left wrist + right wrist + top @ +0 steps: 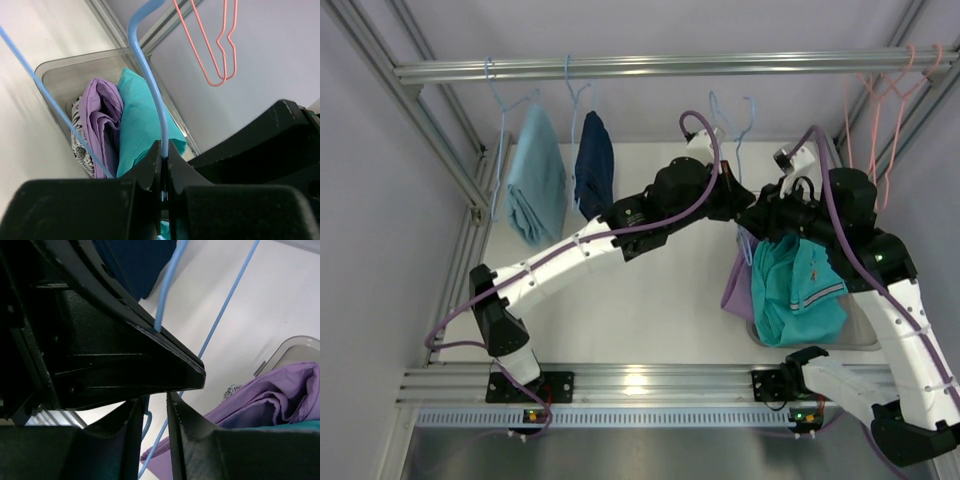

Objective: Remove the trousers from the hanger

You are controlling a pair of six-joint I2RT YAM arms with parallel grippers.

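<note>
My left gripper (732, 198) (165, 150) is shut on the thin wire of a light-blue hanger (738, 140) (145, 65) whose hook is off the rail. My right gripper (760, 218) (155, 400) sits right against the left one; its jaws stand a narrow gap apart, and the blue hanger wire (167, 290) runs past behind that gap. The pink hanger (880, 110) (218, 84) hangs bare with other pink ones at the far right. A purple garment (737, 285) (270, 395) droops below both grippers. I cannot tell which cloth is the trousers.
A clear bin (865, 345) (65, 75) at the right holds a teal garment (800, 290) (140, 115), the purple cloth and a patterned piece. On the rail (650, 68), light-blue hangers carry a pale blue garment (535, 175) and a navy one (593, 165).
</note>
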